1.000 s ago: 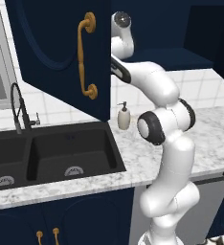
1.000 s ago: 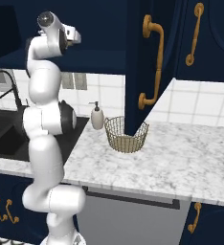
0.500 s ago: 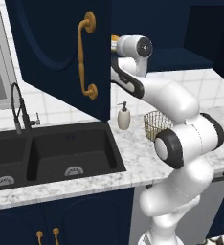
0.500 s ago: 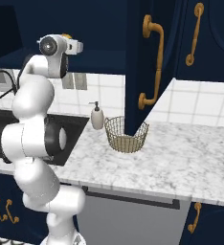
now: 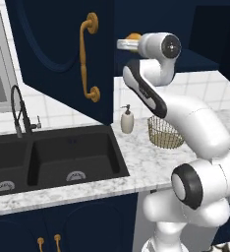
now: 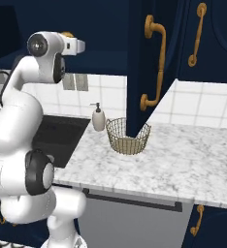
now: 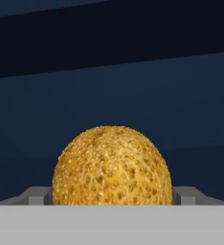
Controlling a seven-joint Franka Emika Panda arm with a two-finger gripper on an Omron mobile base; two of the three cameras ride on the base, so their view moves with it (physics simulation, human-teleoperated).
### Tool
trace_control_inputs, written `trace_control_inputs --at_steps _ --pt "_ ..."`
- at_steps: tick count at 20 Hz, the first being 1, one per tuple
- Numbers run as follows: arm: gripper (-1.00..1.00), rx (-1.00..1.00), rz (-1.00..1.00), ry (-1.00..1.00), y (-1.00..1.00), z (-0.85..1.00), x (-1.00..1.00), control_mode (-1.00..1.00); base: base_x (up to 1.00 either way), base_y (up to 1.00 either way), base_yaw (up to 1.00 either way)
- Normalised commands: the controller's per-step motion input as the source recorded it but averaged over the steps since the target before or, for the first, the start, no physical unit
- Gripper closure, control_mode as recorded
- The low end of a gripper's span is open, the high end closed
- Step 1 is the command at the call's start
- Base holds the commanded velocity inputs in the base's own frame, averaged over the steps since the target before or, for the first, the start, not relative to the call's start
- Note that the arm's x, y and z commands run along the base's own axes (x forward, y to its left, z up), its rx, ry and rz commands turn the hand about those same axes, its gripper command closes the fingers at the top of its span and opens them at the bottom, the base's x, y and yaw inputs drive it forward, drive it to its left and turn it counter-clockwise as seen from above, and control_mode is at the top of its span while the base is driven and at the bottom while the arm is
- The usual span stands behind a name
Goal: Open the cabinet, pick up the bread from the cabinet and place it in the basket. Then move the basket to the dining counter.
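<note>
End effector (image 7: pixel 112 198) (closed on bread) is carrying it out of cabinet (image 5: pixel 63 44).

From my hand view the lower part of the bread (image 7: pixel 112 165) is cut off at the bottom; the tips of my tool are cut off there too. In the left base view my own arm covers most of the bread (image 5: pixel 133 37) and one side of the basket (image 5: pixel 163 133). In the right base view the open cabinet door (image 6: pixel 152 63) hides part of the basket (image 6: pixel 127 135), and the sink (image 6: pixel 62 138) sits behind my arm.
</note>
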Motion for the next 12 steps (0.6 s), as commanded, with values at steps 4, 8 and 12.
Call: trace_control_inputs --at_steps 4,8,12 --pt "1.0 -0.08 -0.04 0.16 -0.6 -0.42 -1.0 -1.0 0.0 0.0 0.0" --pt "1.0 -0.08 -0.05 0.22 -0.55 -0.53 -1.0 -1.0 0.0 0.0 0.0" --pt "1.0 -0.08 -0.07 0.28 -0.48 -0.63 -0.98 -1.0 0.0 0.0 0.0"
